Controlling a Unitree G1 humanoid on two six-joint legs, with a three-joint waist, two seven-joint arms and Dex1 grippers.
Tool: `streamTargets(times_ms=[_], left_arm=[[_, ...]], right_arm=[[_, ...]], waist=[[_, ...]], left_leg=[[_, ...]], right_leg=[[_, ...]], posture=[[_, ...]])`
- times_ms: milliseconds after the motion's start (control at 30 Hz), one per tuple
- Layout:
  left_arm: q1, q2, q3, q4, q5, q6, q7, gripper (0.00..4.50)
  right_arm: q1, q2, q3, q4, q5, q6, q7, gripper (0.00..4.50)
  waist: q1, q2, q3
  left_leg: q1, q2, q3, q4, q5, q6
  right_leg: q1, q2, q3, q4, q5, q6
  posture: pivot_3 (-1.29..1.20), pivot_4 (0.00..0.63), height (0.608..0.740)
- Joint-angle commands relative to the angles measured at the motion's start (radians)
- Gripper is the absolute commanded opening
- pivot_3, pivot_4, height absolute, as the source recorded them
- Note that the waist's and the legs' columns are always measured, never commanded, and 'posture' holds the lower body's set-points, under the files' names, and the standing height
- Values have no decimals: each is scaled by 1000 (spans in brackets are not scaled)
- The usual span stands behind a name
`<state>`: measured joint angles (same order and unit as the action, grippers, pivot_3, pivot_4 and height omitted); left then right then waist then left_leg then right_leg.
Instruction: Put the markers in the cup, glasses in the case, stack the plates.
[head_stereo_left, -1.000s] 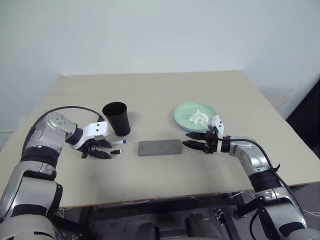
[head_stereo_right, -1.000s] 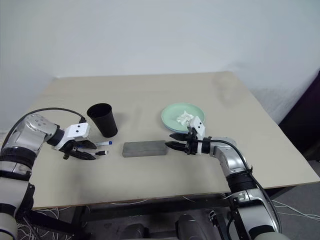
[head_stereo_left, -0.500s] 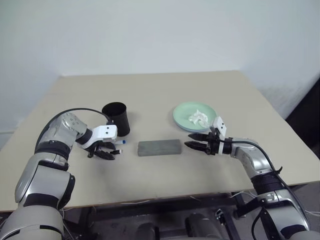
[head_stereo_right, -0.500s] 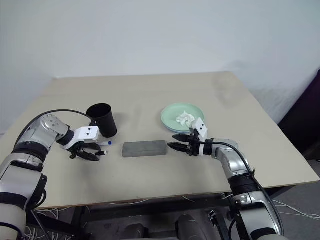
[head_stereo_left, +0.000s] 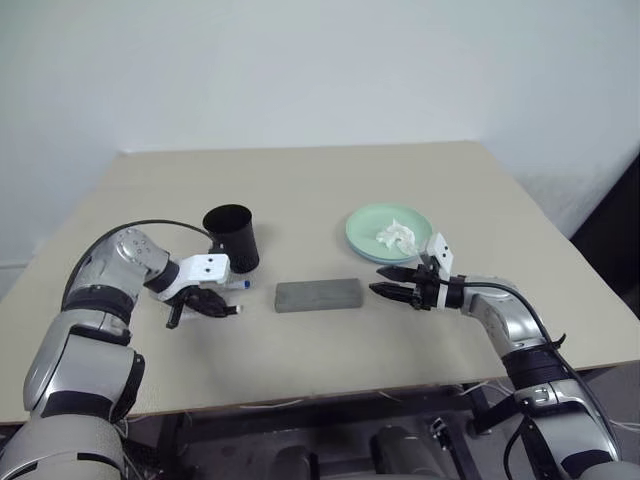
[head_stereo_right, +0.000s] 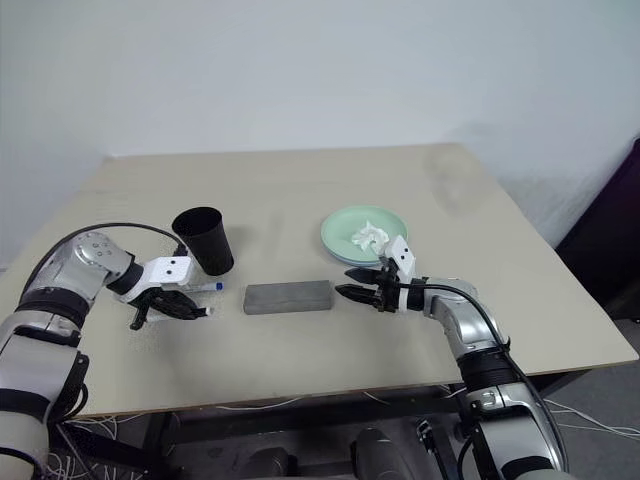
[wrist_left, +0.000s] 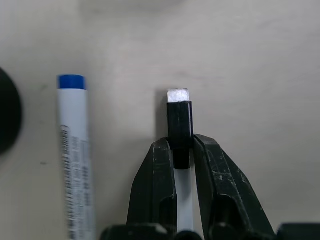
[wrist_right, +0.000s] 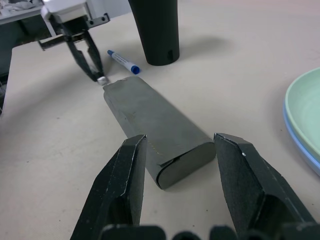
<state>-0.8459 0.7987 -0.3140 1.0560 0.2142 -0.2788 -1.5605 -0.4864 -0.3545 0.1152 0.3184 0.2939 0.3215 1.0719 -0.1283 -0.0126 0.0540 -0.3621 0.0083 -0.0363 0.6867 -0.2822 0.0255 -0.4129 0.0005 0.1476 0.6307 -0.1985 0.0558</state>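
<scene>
Beige table (head_stereo_left: 320, 190), black-tipped marker (wrist_left: 179, 127) (white-bodied)

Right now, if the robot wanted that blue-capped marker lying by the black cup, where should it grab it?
Probably around the middle of its white barrel, coming straight down from above. The blue-capped marker lies flat on the table, so only its two long sides are free for fingers to straddle. The cup stands close by, so a sideways approach looks cramped.

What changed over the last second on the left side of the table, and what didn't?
The left gripper closed on the black-tipped marker, which lay between its open fingers before. The blue-capped marker, cup, case, plates and the open right gripper at the case's end stayed put.
</scene>
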Motion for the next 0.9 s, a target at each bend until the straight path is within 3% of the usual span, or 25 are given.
streamTargets(times_ms=[33,200,400,567,900], left_arm=[[22,37,73,-177,-191,112,-52,112],[147,67,236,-567,-485,411,-45,112],[160,-36,480,-768,-686,636,248,112],[135,-154,596,-707,-617,439,568,112],[120,-269,600,-442,-522,91,767,112]], right_arm=[[-8,-11,-18,-45,22,-1,8,2319],[-15,-14,-12,-37,19,-1,17,2319],[-46,-10,-11,-34,22,2,25,2319],[-69,-14,-9,-17,20,-2,43,2319],[-71,-9,-6,-11,18,-3,47,2319]], waist=[[2,-1,0],[1,-1,0],[1,-1,0],[1,-1,0],[4,-1,0]], left_leg=[[0,0,0,0,0,0],[-1,0,0,0,0,0],[2,1,-1,0,0,0],[4,1,-1,1,0,0],[2,-1,-1,0,0,-1]], right_leg=[[0,0,0,0,0,0],[0,-2,0,-1,0,0],[1,-1,-1,0,0,0],[2,0,-2,2,0,0],[2,-2,-2,-2,1,0]], posture=[[0,0,740],[0,0,740],[0,0,740],[0,0,740],[0,0,740]])
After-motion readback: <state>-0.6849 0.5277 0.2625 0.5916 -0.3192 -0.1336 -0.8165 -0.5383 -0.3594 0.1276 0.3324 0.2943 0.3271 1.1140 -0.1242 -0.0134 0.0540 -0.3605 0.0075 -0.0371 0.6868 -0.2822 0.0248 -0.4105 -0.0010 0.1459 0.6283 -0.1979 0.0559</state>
